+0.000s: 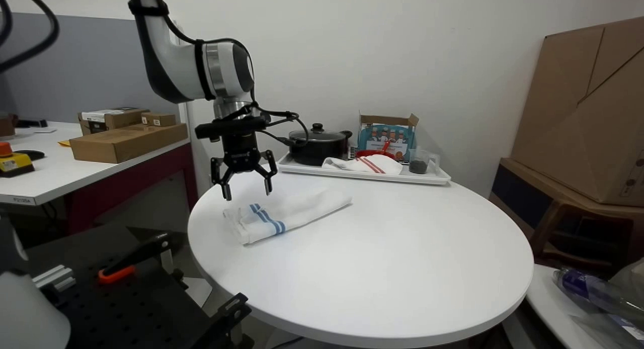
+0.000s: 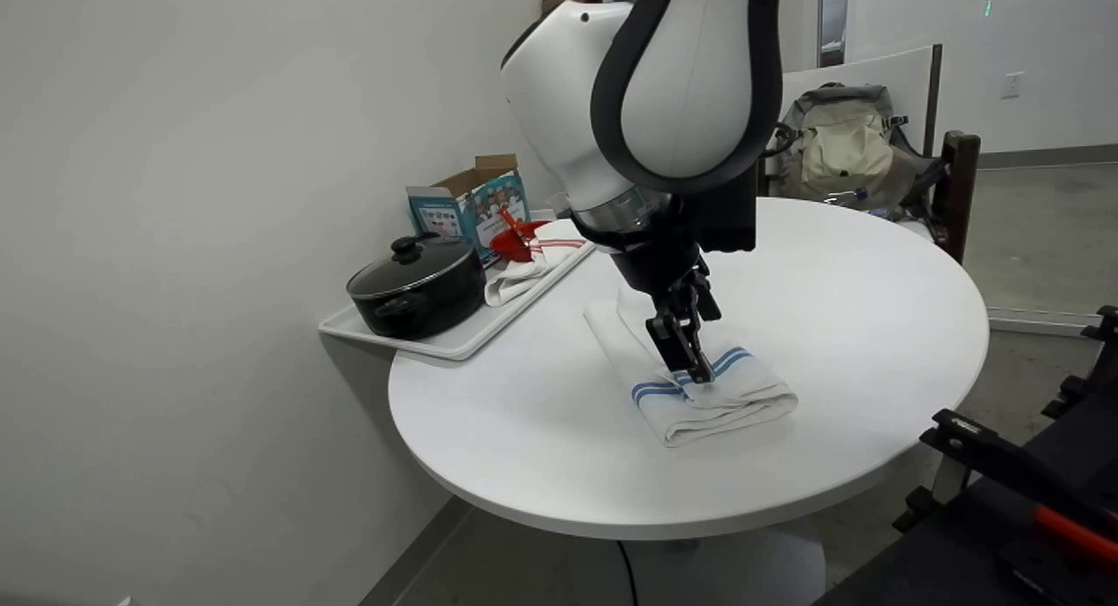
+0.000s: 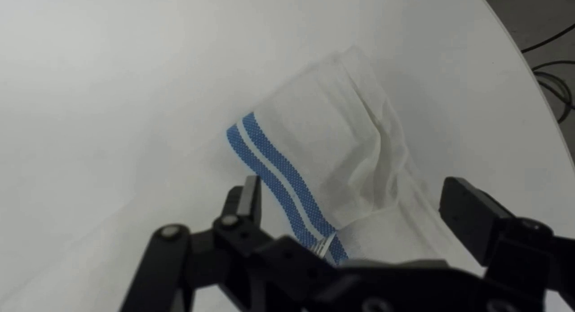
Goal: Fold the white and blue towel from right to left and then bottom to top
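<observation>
The white and blue towel point(image 1: 307, 208) lies on the round white table in a long folded strip, its layers not quite lined up. Paired blue stripes cross its near end, and in an exterior view the towel point(image 2: 742, 395) shows loose, rumpled layers there. Directly over that striped end hangs my gripper point(image 1: 247, 189), pointing down with its fingers spread wide. From the wrist, the towel point(image 3: 301, 105) shows between and beyond the jaws of the gripper point(image 3: 352, 193), and nothing is gripped. The arm hides part of the towel in an exterior view.
Against the wall, a white tray point(image 1: 422, 178) carries a black lidded pot point(image 1: 318, 145), a white cloth with red stripes point(image 1: 372, 164), a red utensil point(image 2: 515, 242) and a clear cup point(image 1: 422, 162). An opened box point(image 2: 493, 206) stands behind. The table's edge point(image 3: 530, 73) curves past the towel.
</observation>
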Available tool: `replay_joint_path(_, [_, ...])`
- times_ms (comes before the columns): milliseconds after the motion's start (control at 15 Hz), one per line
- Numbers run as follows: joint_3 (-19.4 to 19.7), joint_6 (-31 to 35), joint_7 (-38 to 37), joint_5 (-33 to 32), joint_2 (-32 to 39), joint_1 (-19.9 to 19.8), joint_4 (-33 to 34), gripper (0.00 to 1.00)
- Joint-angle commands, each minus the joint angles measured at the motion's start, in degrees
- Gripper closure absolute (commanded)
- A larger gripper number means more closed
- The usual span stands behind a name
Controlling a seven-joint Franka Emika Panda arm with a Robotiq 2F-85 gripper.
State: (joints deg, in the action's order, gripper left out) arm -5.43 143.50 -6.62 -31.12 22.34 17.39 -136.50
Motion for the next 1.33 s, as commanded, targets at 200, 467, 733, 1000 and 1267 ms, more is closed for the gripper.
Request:
replay_joint_path(200, [1.5, -0.1, 1.5, -3.3, 7.7, 1.2, 5.8, 0.0])
replay_joint_path(467, [1.1, -0.9, 2.8, -3.9, 10.3, 1.9, 7.4, 0.0])
replay_joint_path(733, [-1.7, -2.1, 7.5, -1.0, 9.8, 1.0, 6.5, 0.0])
replay_joint_path(1000, [-2.4, -3.7, 10.0, -0.5, 10.3, 1.0, 6.5, 0.0])
replay_joint_path(1267, [-0.9, -3.9, 9.3, -2.6, 12.0, 1.7, 7.6, 0.0])
